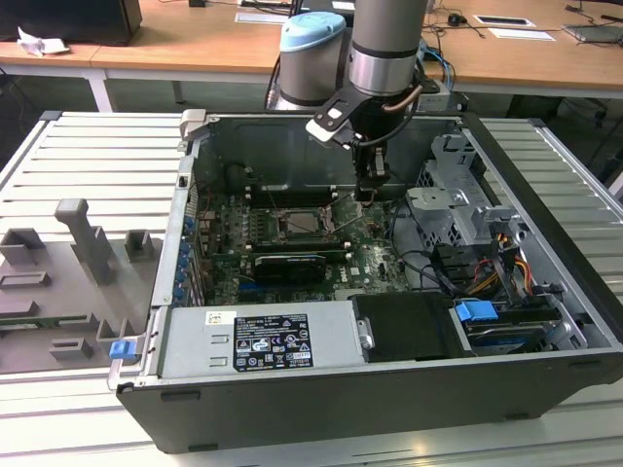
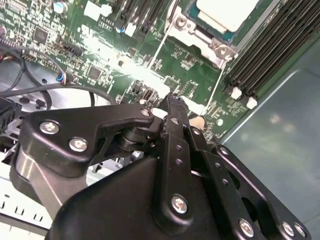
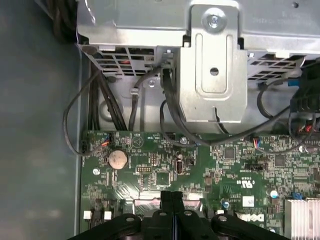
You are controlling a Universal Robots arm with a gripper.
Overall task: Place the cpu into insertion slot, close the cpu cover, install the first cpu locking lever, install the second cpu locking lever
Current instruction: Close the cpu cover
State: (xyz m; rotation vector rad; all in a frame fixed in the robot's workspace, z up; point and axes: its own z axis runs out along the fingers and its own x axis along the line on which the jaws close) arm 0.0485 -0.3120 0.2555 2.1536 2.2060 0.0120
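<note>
Near the exterior view's middle, the gripper (image 1: pixel 373 187), pinched shut, hangs beside the cpu (image 1: pixel 300 224); lever step probably, needing a gentle push.

Pale wooden desks (image 1: pixel 195 44) stand well behind the jaws. A ribbed grey table (image 1: pixel 97 156) spreads below them.

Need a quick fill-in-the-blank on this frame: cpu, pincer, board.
1. The cpu lies ___ the insertion slot.
2. The pincer is ___, not open.
3. The circuit board is ___ in colour.
Missing words: in; shut; green.
</note>
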